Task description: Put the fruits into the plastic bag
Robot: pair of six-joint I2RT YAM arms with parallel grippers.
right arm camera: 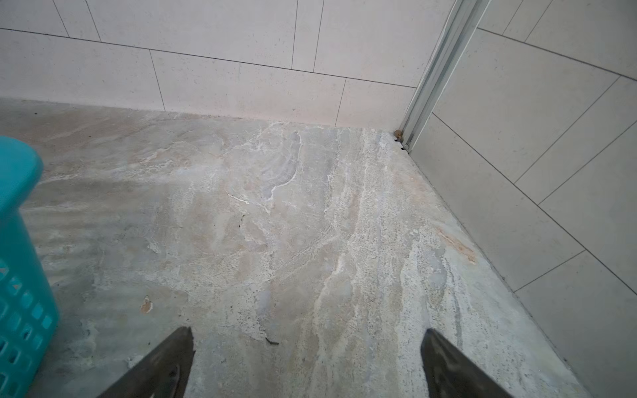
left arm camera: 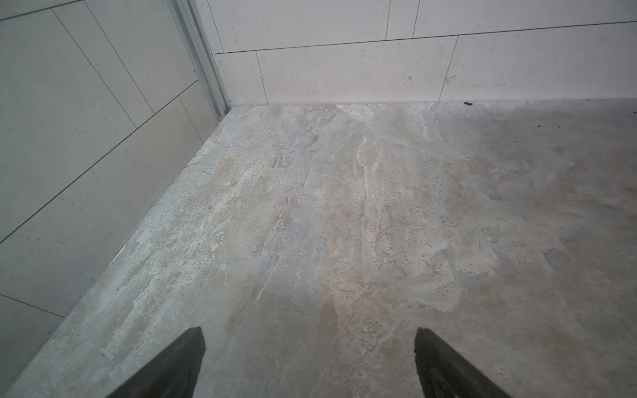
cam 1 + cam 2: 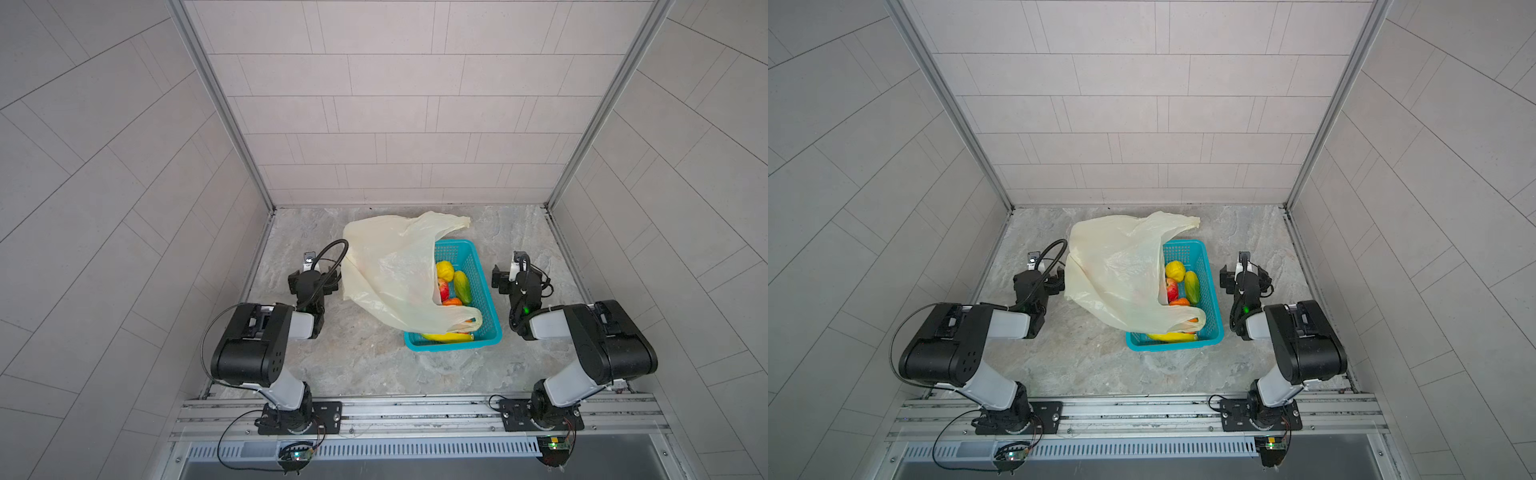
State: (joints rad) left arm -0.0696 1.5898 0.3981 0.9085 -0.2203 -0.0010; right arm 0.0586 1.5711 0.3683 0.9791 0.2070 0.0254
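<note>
While both pairs of jaws stand wide apart and empty, I see the bag [image 3: 386, 270] just inward of the left jaws, draped over the basket [image 3: 453, 345]; the fruits [image 3: 462, 286] lie in that basket, nearer the right jaws.

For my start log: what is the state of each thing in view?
basket: upright on the table, fruits inside.
fruits: lying in the basket, some covered by the plastic bag.
plastic bag: crumpled, draped partly over the basket, not held.
left pincer: open, empty.
right pincer: open, empty.
</note>
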